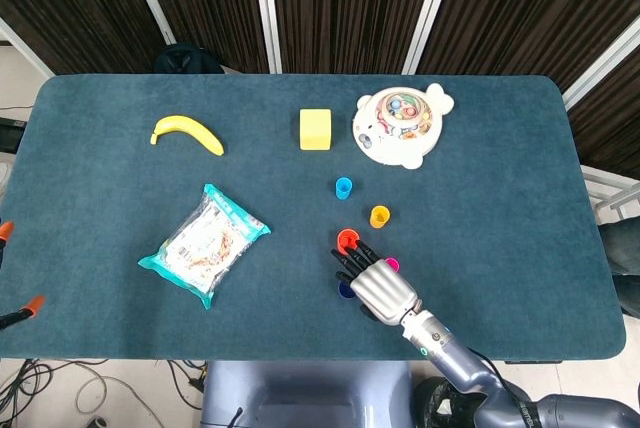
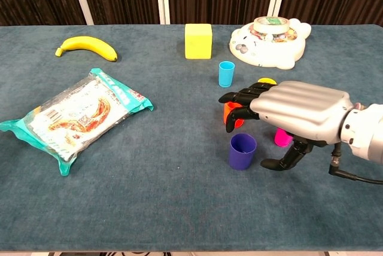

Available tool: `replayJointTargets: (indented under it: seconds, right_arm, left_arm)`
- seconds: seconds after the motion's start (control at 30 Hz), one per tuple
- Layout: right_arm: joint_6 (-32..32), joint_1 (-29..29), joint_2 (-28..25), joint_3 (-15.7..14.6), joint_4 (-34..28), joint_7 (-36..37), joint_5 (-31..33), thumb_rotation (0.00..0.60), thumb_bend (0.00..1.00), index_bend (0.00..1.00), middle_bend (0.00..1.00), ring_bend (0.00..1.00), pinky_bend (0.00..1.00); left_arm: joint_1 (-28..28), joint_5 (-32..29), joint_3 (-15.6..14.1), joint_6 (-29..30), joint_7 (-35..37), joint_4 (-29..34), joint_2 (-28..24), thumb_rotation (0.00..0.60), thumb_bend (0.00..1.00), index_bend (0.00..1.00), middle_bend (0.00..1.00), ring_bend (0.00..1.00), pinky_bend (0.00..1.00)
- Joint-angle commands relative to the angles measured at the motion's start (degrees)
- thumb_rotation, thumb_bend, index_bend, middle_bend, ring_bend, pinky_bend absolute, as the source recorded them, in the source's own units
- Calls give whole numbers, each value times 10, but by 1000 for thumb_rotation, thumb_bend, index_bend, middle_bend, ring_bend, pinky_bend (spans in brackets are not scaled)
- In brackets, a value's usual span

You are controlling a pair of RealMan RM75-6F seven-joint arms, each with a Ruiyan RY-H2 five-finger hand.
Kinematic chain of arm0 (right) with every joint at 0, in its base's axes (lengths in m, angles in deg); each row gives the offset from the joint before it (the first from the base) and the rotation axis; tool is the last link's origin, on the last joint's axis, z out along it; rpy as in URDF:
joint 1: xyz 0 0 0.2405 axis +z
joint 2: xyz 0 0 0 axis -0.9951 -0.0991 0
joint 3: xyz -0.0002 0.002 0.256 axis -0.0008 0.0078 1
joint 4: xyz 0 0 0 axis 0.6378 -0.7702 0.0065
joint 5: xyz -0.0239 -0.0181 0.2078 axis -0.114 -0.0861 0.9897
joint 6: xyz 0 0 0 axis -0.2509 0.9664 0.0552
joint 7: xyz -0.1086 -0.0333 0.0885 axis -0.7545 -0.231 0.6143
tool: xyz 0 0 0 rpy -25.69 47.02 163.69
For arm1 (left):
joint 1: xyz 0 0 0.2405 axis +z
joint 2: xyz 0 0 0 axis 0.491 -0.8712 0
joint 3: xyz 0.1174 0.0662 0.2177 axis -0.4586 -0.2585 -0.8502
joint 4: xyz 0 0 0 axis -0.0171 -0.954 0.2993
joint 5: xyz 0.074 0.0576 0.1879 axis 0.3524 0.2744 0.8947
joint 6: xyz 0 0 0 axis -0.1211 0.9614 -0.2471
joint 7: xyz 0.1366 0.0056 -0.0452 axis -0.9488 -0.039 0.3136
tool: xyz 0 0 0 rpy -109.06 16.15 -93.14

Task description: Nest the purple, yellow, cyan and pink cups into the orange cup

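Observation:
The purple cup point(image 2: 242, 151) stands upright at the front of the group, with the orange cup point(image 2: 229, 110) just behind it. My right hand point(image 2: 293, 109) hovers over them, its fingers spread and holding nothing. Its fingertips point(image 2: 230, 125) hang in front of the orange cup and its thumb reaches down to the right of the purple cup. The pink cup point(image 2: 280, 138) peeks out under the palm. Only the rim of the yellow cup point(image 2: 267, 81) shows behind the hand. The cyan cup point(image 2: 226, 73) stands clear further back. From the head, my right hand point(image 1: 375, 283) covers most of the purple cup point(image 1: 344, 291).
A snack bag point(image 2: 75, 115) lies at the left, with a banana point(image 2: 87, 47) behind it. A yellow block point(image 2: 198, 40) and a white animal-shaped toy point(image 2: 269, 42) sit at the back. The near table edge point(image 1: 300, 358) is close behind the hand.

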Motion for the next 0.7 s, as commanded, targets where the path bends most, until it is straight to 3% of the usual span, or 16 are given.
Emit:
replayJointTargets:
  seconds: [0.03, 0.7]
  right_arm:
    - [1, 3, 5, 0, 5, -1, 5, 600, 399, 315, 0, 51, 52]
    - [-3, 22, 21, 2, 21, -10, 30, 600, 440, 383, 0, 51, 52]
  left_arm:
    - [0, 0, 0, 0, 0, 0, 0, 600, 0, 37, 12, 0, 63]
    - [0, -3, 2, 3, -1, 1, 3, 600, 0, 47, 12, 0, 63]
